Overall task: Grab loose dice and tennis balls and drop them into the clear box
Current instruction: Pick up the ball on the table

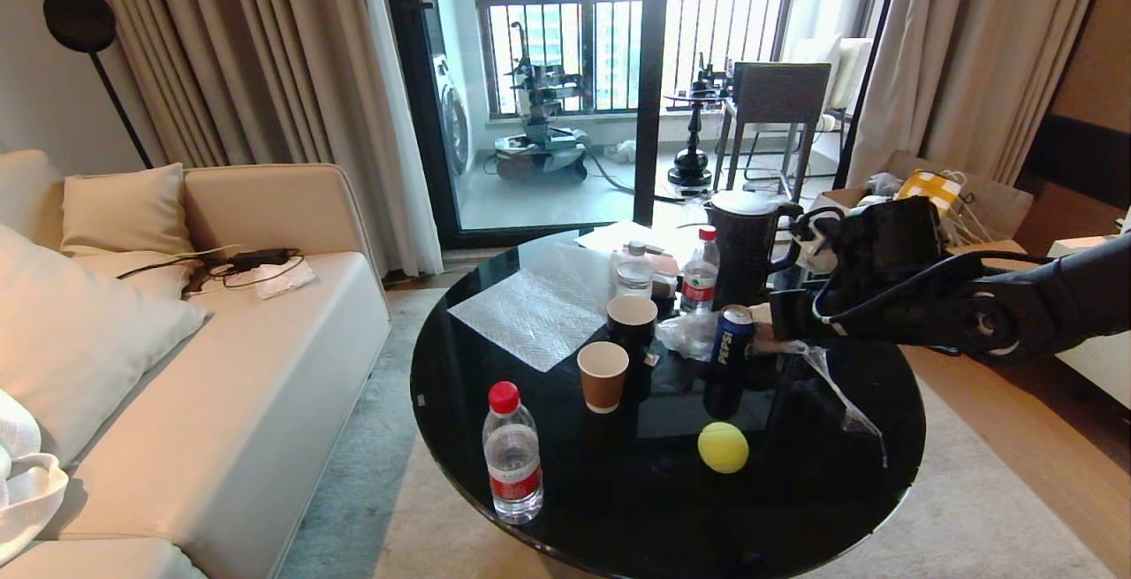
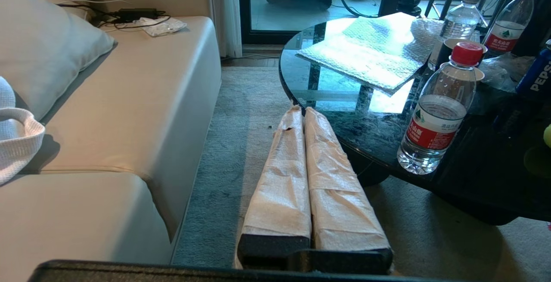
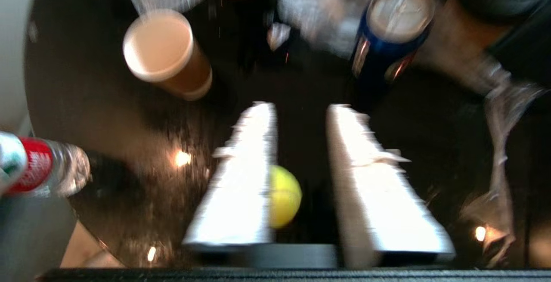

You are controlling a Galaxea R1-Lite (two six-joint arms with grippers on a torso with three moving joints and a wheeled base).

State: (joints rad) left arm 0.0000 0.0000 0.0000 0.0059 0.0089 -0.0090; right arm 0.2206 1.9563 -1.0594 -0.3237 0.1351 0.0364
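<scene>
Right arm over the table, pincer parted above the tennis ball, nothing held.

You see one tennis ball (image 1: 723, 447) loose on the round black table (image 1: 459, 402), near the front edge, in front of the Pepsi can (image 1: 732, 334) and to the right of the brown paper cup (image 1: 603, 375). Your right gripper (image 3: 301, 110) hangs above the table pointing down; in the right wrist view its two wrapped fingers (image 3: 379, 178) stand narrowly apart with the ball below, showing in the gap against one finger, and no contact can be told. Your left gripper (image 2: 301, 112) sits parked high beside the table and sofa (image 2: 129, 101), fingers pressed together, empty. A red-capped water bottle (image 1: 512, 453) stands at the front left. No dice or clear box can be picked out.
</scene>
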